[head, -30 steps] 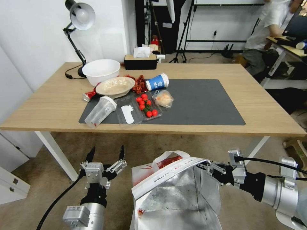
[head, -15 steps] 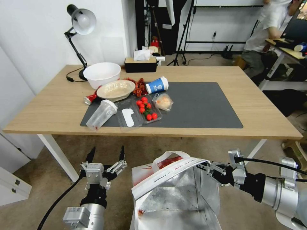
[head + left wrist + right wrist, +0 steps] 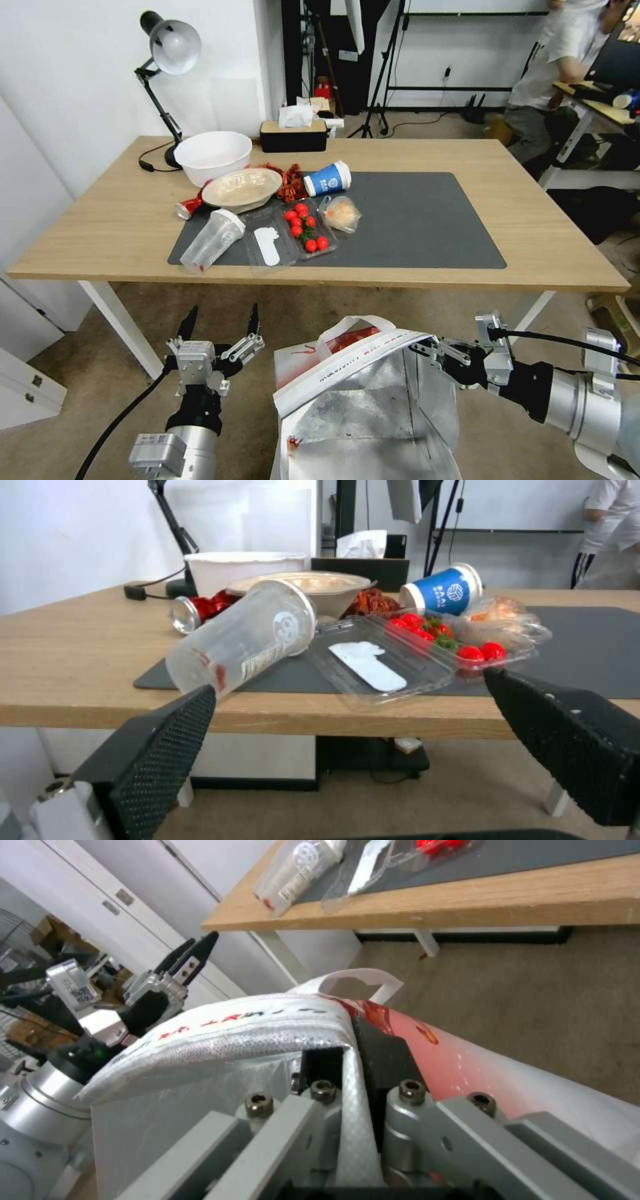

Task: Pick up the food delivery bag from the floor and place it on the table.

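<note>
The food delivery bag [image 3: 360, 400] hangs unchanged, its rim pinched in the right gripper [image 3: 427, 349] jaws, left gripper [image 3: 220, 320] jaws spread idle, bench [image 3: 547, 220] holding steady ahead.

The long light-wood table [image 3: 533, 227] on white legs carries a dark grey mat [image 3: 427, 220], white bowl [image 3: 212, 152], black desk lamp [image 3: 168, 47] and black tissue box [image 3: 293, 135], above grey-brown carpet floor [image 3: 320, 307]
</note>
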Available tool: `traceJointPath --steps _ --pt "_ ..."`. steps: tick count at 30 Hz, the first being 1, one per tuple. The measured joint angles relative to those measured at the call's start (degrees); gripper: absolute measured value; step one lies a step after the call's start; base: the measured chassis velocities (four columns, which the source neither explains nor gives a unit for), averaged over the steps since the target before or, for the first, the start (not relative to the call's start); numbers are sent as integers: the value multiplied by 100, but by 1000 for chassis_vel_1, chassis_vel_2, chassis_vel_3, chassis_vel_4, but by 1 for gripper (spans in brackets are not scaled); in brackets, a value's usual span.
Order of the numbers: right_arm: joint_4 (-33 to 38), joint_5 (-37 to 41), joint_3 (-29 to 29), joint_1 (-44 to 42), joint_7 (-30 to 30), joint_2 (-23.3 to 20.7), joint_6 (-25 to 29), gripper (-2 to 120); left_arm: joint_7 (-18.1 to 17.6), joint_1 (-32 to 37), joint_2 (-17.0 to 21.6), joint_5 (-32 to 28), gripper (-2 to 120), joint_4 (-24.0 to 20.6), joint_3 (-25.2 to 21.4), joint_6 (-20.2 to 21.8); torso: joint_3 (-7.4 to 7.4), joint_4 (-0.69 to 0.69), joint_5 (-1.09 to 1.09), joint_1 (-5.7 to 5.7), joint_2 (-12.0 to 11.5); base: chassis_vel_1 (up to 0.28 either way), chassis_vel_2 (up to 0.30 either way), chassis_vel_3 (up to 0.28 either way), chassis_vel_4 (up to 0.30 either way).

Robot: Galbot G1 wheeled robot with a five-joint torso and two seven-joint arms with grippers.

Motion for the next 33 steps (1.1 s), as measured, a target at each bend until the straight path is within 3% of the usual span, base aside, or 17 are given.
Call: traceJointPath --steps 12,24,28,33 --pt "91 174 222 -83 38 -42 -4 0 -65 -17 29 6 100 0 -37 -17 -12 0 0 -9 -22 0 0 0 0" --pt "250 965 1403 -219 356 -280 -117 0 -117 -84 38 -9 100 16 -48 -44 -20 1 0 -15 -36 0 0 0 0" --pt "529 1344 1923 -412 763 -180 -296 0 -146 -124 46 -18 100 38 -47 -48 -23 0 -1 -17 -39 0 0 0 0" --pt "565 1528 2146 -570 1227 -105 -463 0 -158 -146 50 -20 100 45 -41 -48 -24 -1 0 -19 -41 0 0 0 0"
